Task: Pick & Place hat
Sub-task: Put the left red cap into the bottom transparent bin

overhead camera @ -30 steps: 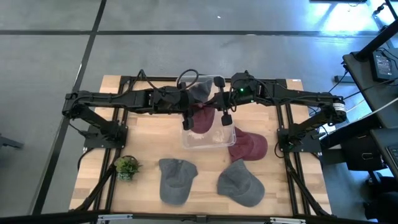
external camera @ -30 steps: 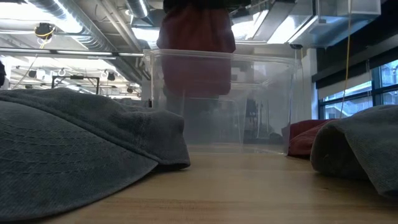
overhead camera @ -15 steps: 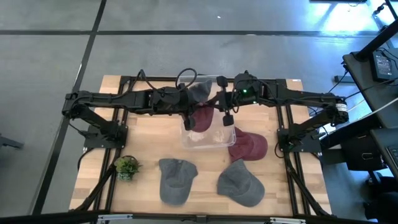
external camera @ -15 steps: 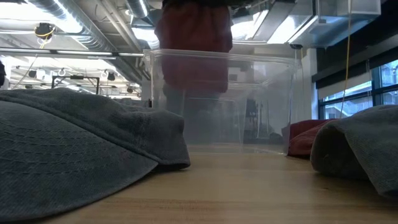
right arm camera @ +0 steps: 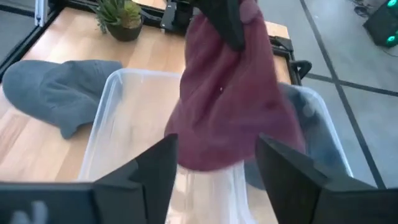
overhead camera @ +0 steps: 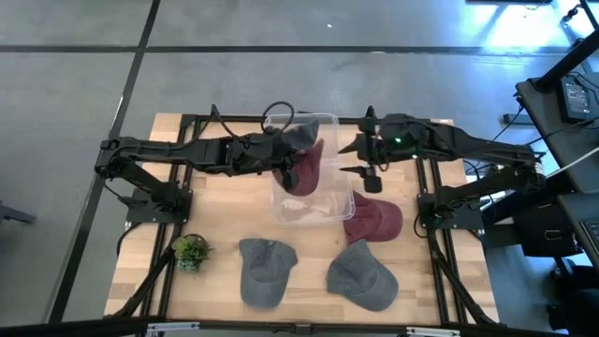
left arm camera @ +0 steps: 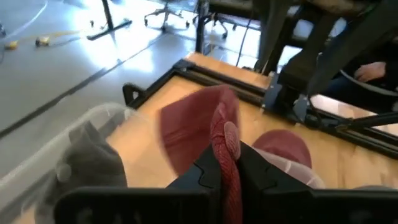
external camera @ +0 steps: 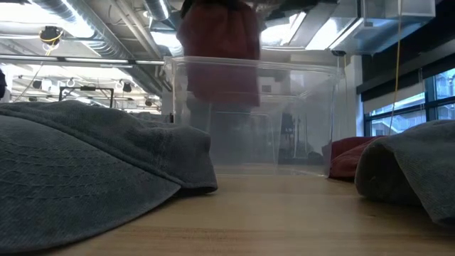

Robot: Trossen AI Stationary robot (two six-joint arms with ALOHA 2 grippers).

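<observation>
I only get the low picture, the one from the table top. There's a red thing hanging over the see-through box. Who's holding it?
Observer: The left hand is pinched shut on it. It's a red hat, hanging above the clear bin.
Operator: What about the other hand?
Observer: The right hand is open and holds nothing. It sits just beside the bin's right edge.
Operator: Is anything in the box already?
Observer: Yes, a grey hat lies in the bin's far end.
Operator: Any more hats?
Observer: A second red hat lies on the table by the bin, and two grey hats sit near the front.
</observation>
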